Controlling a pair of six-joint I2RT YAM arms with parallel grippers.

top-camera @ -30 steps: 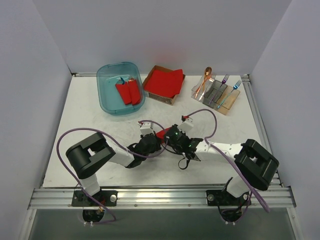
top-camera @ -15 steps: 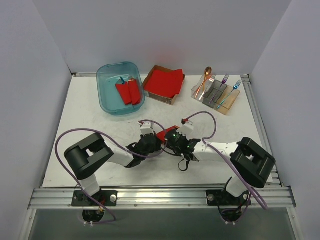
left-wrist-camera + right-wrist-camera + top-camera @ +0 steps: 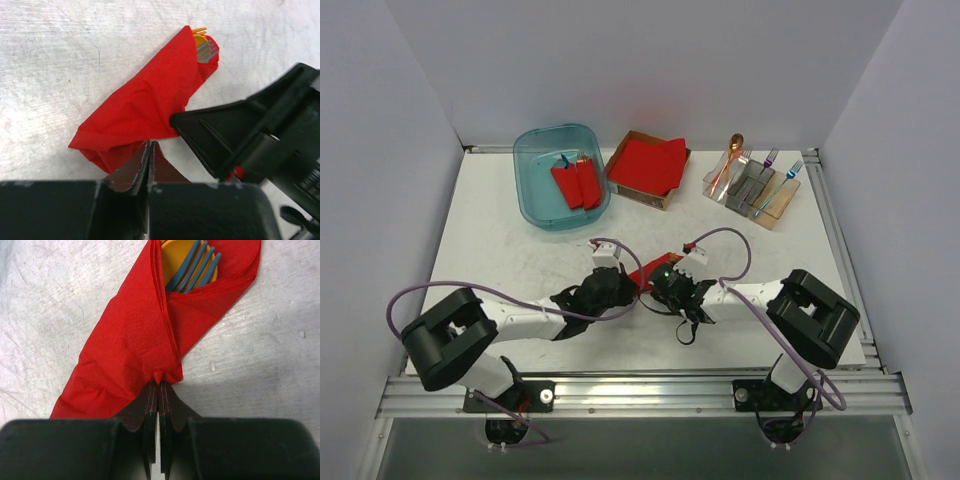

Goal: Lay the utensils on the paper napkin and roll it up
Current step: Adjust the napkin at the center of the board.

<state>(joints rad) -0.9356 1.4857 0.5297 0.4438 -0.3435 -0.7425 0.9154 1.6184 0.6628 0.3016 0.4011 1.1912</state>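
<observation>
**White tabletop carrying a wrapped red bundle between two closed grippers**

Scuffed white table (image 3: 490, 250) is bearing the paper napkin (image 3: 145, 102), which is lying wrapped loosely around the utensils (image 3: 192, 262) as a slanted red bundle. At the napkin's open end an orange-yellow spoon bowl and blue fork tines are peeking out. The handles are hiding inside the paper.

The right gripper (image 3: 160, 387) is pressing its fingers together on a small pucker where the napkin's folded edges are meeting, pinching the paper there. The left gripper (image 3: 150, 150) is rising above the napkin's crumpled closed end with its fingers pressed together. Whether any paper is caught between them cannot be told. The two arms are reaching in low, the left one from the napkin's left and the right one from its right.

Straight behind the napkin, well apart from it, a cardboard box (image 3: 665, 198) is holding a thick red stack (image 3: 648, 165). Behind the napkin and to its left, a blue bin (image 3: 535, 200) is holding two red rolled bundles (image 3: 577, 183). Behind the napkin and to its right, a clear organizer (image 3: 775, 210) is holding spare cutlery (image 3: 730, 160): an orange spoon with purple and blue forks.
</observation>
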